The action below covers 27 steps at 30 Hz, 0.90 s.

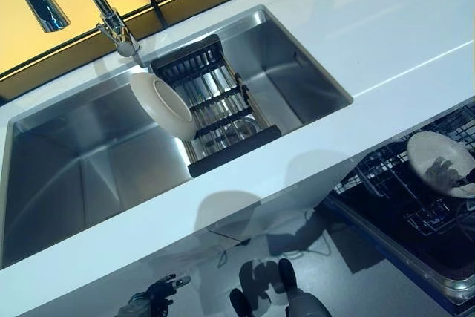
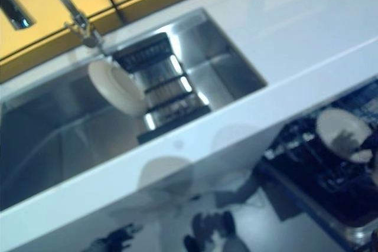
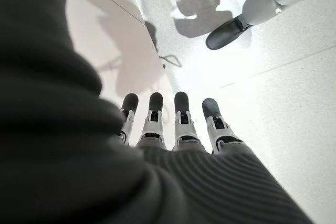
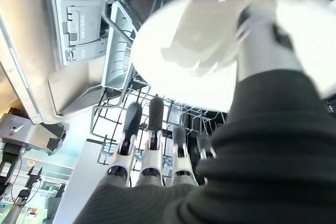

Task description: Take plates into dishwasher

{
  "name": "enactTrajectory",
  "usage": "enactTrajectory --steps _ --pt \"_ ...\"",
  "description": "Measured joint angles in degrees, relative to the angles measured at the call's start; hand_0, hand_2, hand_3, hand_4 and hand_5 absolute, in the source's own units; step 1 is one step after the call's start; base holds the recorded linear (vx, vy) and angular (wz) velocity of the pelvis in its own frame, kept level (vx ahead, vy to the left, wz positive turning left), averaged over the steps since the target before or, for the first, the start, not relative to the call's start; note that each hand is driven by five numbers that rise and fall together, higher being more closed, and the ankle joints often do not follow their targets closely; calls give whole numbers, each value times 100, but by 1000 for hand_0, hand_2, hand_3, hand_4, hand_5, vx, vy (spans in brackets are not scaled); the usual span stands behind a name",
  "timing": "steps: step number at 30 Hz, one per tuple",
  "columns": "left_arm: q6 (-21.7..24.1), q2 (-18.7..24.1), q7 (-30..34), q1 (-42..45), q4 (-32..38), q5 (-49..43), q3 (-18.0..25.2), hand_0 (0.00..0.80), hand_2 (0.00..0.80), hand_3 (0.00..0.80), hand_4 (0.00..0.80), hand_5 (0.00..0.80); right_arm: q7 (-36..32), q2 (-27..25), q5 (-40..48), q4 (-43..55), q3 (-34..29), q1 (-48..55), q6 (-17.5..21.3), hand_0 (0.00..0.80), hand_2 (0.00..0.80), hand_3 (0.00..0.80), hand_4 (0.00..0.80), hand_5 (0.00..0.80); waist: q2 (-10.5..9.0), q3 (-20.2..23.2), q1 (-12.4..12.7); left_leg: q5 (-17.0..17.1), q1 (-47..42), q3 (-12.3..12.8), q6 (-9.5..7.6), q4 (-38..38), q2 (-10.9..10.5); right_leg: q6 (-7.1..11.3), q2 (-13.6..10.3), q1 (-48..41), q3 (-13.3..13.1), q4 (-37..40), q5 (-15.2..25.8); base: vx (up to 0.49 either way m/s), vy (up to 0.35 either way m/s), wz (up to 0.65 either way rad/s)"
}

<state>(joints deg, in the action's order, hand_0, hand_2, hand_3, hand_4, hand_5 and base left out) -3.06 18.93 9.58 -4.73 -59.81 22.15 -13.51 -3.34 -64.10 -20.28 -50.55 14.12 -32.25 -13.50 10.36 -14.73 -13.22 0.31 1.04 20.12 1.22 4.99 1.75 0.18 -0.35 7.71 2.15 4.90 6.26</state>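
Note:
A white plate (image 1: 162,105) leans upright in the dark drying rack (image 1: 215,102) set across the steel sink (image 1: 74,176). A second white plate (image 1: 434,157) is over the open dishwasher's lower rack (image 1: 386,176) at the lower right. My right hand (image 1: 454,176) is letting it go. In the right wrist view the thumb (image 4: 257,35) is in front of the plate (image 4: 199,51), and the fingers (image 4: 152,129) lie clear of its rim, above the rack wires (image 4: 115,108). My left hand (image 1: 152,298) hangs low in front of the cabinet, empty, with its fingers (image 3: 181,116) straight.
A white counter (image 1: 386,27) runs around the sink, with a chrome faucet (image 1: 104,12) at the back. The dishwasher door (image 1: 415,257) is folded down below the counter edge; its detergent compartment (image 4: 79,30) shows beside the rack.

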Motion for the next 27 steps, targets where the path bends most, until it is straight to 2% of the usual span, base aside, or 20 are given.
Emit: enactTrajectory --steps 6,9,16,22,27 --pt "-4 0 -3 19 -4 -1 1 0 0 0 0 0 -29 -32 77 109 -251 111 -87 0 0 0 0 0 -110 138 -9 -1 -13 9 -1 1 -2 3 2 -7 -15 0 3 29 21 -1" --pt "-4 -11 -7 28 -4 -3 3 0 0 0 0 0 -146 -232 75 364 -377 273 -157 0 0 0 0 0 -183 213 -12 -1 -22 15 -2 2 -1 3 5 -12 -22 0 3 50 35 -1" --pt "-13 -25 -81 91 -13 -14 12 0 0 0 0 0 -308 -526 73 595 -931 713 -192 0 0 0 0 0 -564 431 -59 -4 -88 61 1 20 11 5 22 -67 -62 3 4 51 16 -3" --pt "-23 -27 -144 214 -231 -72 31 0 0 0 0 0 -330 -703 124 698 -1274 1069 -150 0 0 0 0 0 -885 651 -203 -25 -180 168 8 22 14 29 26 -119 -132 22 -10 44 9 -7" --pt "-24 -44 -175 292 -259 -119 32 0 0 0 0 0 -321 -877 341 781 -1513 1341 9 0 0 0 0 0 -954 834 -298 -36 -246 178 5 25 15 30 25 -183 -146 25 -12 51 27 -1"
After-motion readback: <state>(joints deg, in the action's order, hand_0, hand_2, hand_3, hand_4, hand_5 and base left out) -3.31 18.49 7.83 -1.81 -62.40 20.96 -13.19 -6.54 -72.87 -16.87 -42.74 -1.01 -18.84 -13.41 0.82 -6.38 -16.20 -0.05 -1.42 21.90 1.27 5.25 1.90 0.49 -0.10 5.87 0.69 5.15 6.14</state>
